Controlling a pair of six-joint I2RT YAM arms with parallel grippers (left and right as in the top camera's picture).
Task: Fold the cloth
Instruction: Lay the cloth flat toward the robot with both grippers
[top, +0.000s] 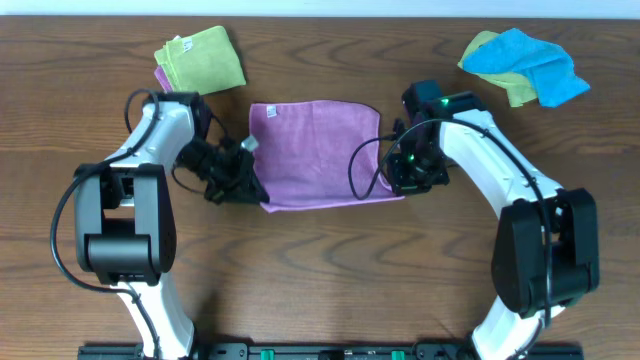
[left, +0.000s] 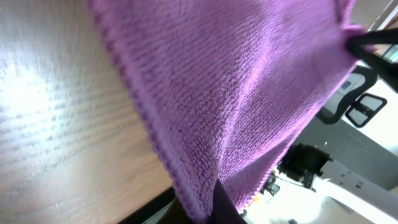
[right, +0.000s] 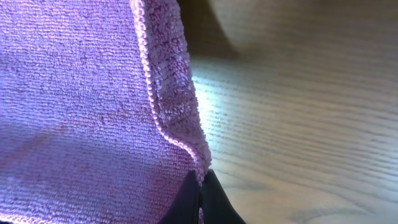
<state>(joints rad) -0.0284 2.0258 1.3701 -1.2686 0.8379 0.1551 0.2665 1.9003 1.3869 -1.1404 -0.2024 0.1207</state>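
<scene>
The lilac-purple cloth (top: 320, 150) lies in the middle of the wooden table, a small white tag (top: 272, 113) near its far left corner. My left gripper (top: 252, 188) is shut on the cloth's near left corner; in the left wrist view the cloth (left: 249, 93) hangs up from the dark fingers (left: 208, 208). My right gripper (top: 398, 185) is shut on the near right corner; in the right wrist view the hemmed edge (right: 168, 118) runs down into the closed fingers (right: 202, 193).
A folded lime-green cloth (top: 200, 57) lies at the far left, a pink-purple edge showing under it. A bright blue cloth (top: 530, 62) lies over a yellow-green one at the far right. Both arm bases stand at the near edge.
</scene>
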